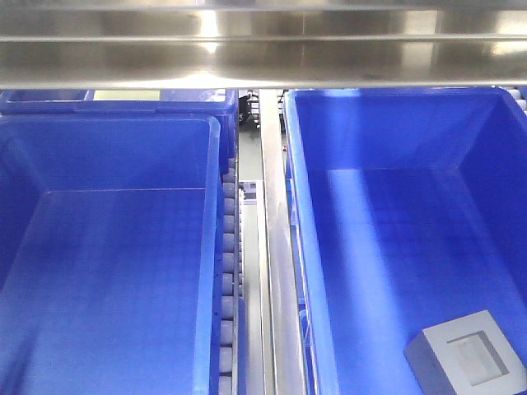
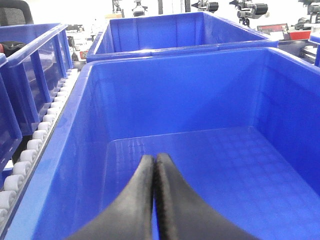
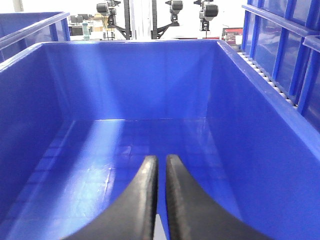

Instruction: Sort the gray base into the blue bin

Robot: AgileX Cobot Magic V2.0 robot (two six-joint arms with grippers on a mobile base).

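The gray base is seen in the front-facing view lying on the floor of the right-hand blue bin, in the near right corner, with its square recess facing up. A second bin stands at the left, and a third is placed behind it at the far left. Between the two near bins a roller track and a metal rail are visible.

The left hand is shown over the floor of its bin with both fingers pressed together — nothing is held. The right hand is shown over the other bin with its fingers drawn narrow, a thin gap left between them, and nothing is gripped. The base is only partly visible at the bottom of the right wrist view.

The following risks are judged from this position:

- The base sits close to the bin wall. A finger may be blocked by the wall during a descent, and the grasp may be prevented.
- With the fingers this narrow, the block cannot be straddled. Unless the hand is widened first, the base is likely to be struck from above or pushed aside.
- Which bin is intended cannot be determined — if the base is already in the correct one, a further pick would undo the sort.
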